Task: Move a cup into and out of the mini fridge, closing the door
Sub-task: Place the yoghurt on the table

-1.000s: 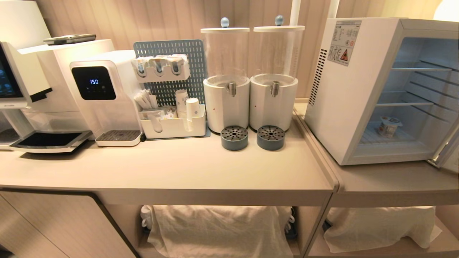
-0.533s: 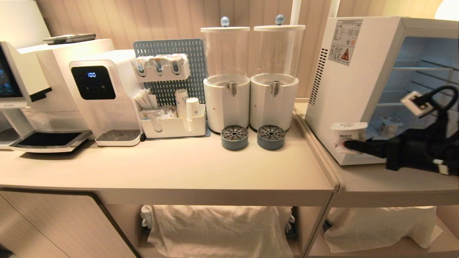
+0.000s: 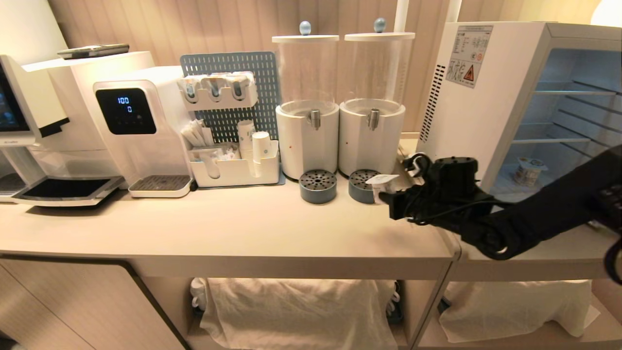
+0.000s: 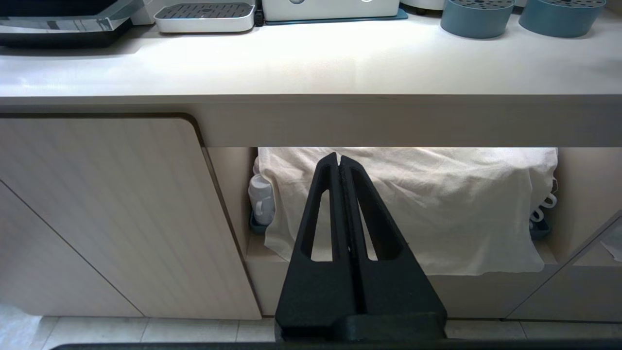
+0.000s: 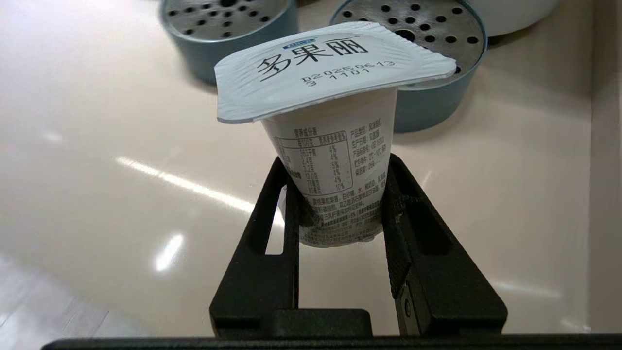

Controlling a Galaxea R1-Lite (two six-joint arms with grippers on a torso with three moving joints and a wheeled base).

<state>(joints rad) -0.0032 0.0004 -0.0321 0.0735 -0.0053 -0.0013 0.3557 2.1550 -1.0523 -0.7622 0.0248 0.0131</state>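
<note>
My right gripper [image 3: 387,194] is shut on a white foil-lidded yogurt cup [image 3: 382,183], held upright just above the counter in front of the right-hand drip tray. The right wrist view has the cup [image 5: 330,141] pinched low on its body between both fingers of that gripper [image 5: 337,187]. The white mini fridge [image 3: 466,126] stands to the right with its inside showing, and a second cup [image 3: 528,170] sits on its floor. The door is hidden behind my right arm or out of view. My left gripper [image 4: 338,158] is shut and empty, parked below counter height facing a cloth-covered shelf.
Two clear dispensers [image 3: 306,107] [image 3: 371,107] stand behind two blue-grey drip trays [image 3: 318,186] [image 5: 418,63]. Further left are an organizer with paper cups [image 3: 235,165], a water dispenser [image 3: 141,126] and a coffee machine [image 3: 29,121]. A seam [image 3: 437,228] splits the counter from the fridge's table.
My right arm has come into the head view from the right and carried the cup leftward, from in front of the fridge's lower corner to the counter by the right drip tray.
</note>
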